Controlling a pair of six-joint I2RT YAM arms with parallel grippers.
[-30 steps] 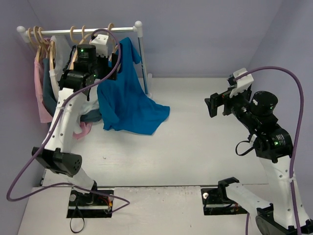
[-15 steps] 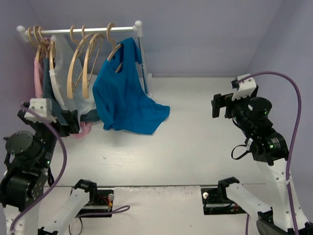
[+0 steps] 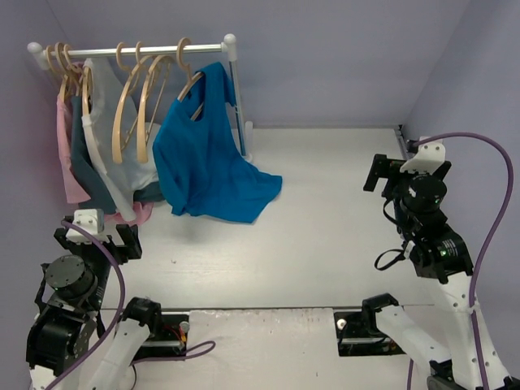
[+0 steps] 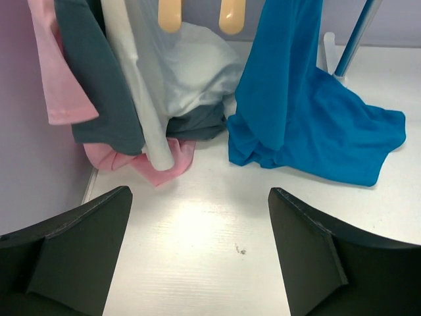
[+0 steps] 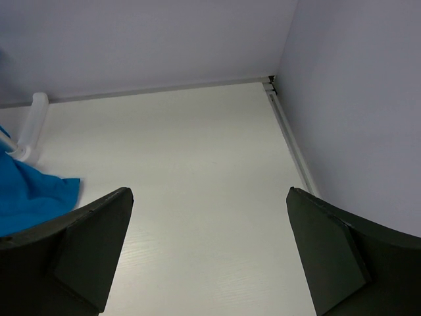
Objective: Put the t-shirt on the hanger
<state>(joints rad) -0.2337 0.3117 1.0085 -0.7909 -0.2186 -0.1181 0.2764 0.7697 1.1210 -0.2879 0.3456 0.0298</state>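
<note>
The blue t-shirt point(image 3: 203, 154) hangs from a pale wooden hanger point(image 3: 192, 84) on the rail, and its lower part trails onto the table. The left wrist view shows the same t-shirt point(image 4: 296, 105) ahead and to the right. My left gripper point(image 3: 96, 237) is held high at the near left, well away from the shirt. It point(image 4: 198, 192) is open over bare table. My right gripper point(image 3: 388, 172) is at the far right, also open point(image 5: 209, 191) and empty. A corner of the t-shirt point(image 5: 33, 197) shows at its left edge.
A clothes rail point(image 3: 154, 50) at the back left carries two bare wooden hangers point(image 3: 134, 106), a white garment point(image 3: 101, 122), a dark teal one point(image 3: 81, 154) and a pink one point(image 3: 67, 146). The rail's right post point(image 3: 241, 122) stands beside the shirt. Walls close in on the left and right.
My left arm has pulled back from the rail to the near left of the table. My right arm has drawn back to the right. The t-shirt stays hanging.
</note>
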